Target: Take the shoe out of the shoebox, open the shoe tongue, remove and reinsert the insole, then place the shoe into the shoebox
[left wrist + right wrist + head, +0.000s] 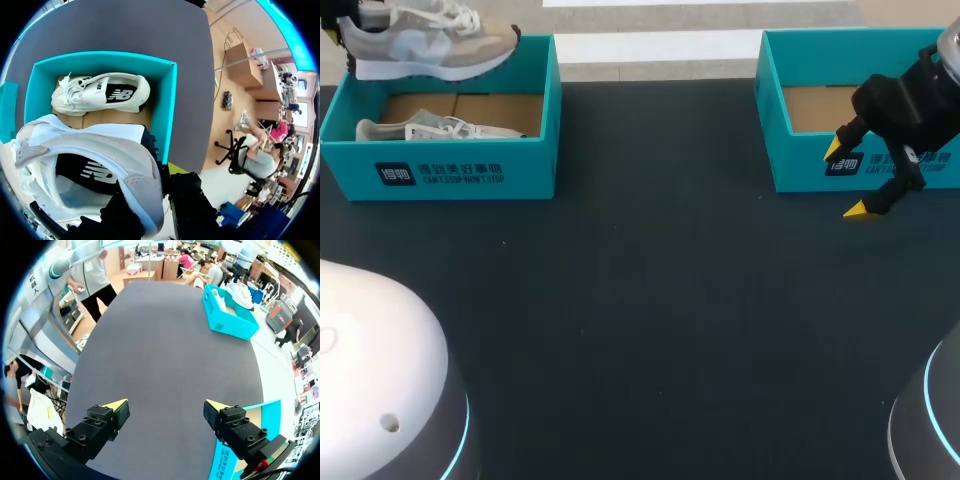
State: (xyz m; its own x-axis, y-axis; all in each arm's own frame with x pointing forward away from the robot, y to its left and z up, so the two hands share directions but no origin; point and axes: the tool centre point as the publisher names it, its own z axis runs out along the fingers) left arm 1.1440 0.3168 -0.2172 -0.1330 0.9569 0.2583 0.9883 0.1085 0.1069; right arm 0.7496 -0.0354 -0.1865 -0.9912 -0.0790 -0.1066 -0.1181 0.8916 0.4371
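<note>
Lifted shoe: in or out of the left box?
Out. The lifted shoe hangs above the left box in the left gripper; a second shoe lies inside.

Teal shoebox point(440, 170), white-and-beige shoe point(430, 45) with black logo, dark grey table point(650, 300), yellow-tipped black fingers point(857, 209)

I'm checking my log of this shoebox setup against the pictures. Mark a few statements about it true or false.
1. The left hand holds a shoe above the left shoebox. True.
2. The left shoebox is empty. False: a second shoe lies inside it.
3. The right hand is open and holds nothing. True.
4. A shoe lies on the table between the boxes. False: both shoes are at the left shoebox.
</note>
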